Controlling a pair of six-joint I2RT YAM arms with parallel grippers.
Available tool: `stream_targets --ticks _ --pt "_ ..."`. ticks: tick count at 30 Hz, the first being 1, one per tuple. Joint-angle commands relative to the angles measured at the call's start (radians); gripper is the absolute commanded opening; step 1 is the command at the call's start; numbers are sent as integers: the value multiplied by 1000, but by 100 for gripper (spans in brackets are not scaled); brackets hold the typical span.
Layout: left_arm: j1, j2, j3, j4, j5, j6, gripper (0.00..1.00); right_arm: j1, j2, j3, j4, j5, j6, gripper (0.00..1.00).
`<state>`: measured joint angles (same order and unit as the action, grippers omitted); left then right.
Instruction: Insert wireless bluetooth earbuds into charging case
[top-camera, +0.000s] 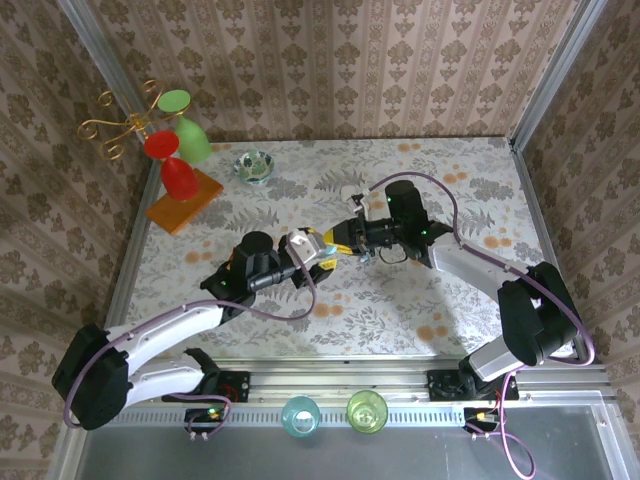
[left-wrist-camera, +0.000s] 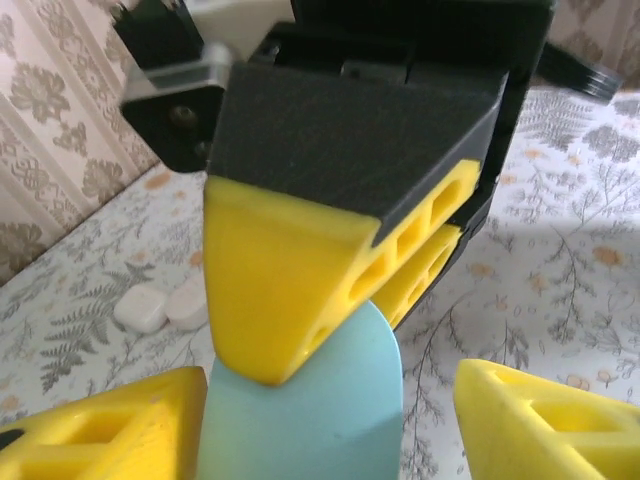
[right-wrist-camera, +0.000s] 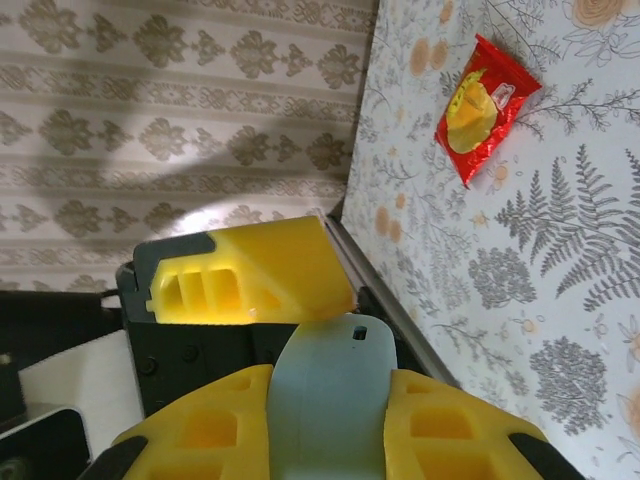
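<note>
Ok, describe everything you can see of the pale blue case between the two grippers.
The charging case is a smooth, matte, pale blue shell, plastic by its look, with a rounded end and one small dark slot near that end. Whether its lid is open I cannot tell. It sits in the right gripper, whose yellow fingers press on both its sides. The left gripper stands open around it, one finger close against it.

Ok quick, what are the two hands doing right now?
The left hand is open, fingers apart on either side of the pale blue case, not squeezing it.
The right hand is closed on the pale blue case.
</note>
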<state>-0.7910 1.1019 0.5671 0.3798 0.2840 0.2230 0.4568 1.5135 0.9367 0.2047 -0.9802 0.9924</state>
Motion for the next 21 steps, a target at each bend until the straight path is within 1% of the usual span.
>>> stream_targets --ticks 1,3,6,10,15,18,21 --pt "39 -27 -69 249 62 -94 73 -28 -27 -35 215 -70 176 13" --pt "55 -25 -108 378 81 -134 77 -34 -21 -48 327 -95 274 13" --pt "60 -8 -140 506 95 -148 79 -44 -6 -67 508 -113 423 12" --pt "61 42 -185 722 130 -146 80 -52 22 -81 717 -108 585 10" --pt "69 123 -190 916 159 -175 79 -53 66 -96 913 -80 739 7" --pt "74 138 -166 912 176 -183 77 -53 94 -108 1023 -69 819 7" --pt "80 147 -150 912 179 -198 73 -53 110 -116 1065 -63 850 6"
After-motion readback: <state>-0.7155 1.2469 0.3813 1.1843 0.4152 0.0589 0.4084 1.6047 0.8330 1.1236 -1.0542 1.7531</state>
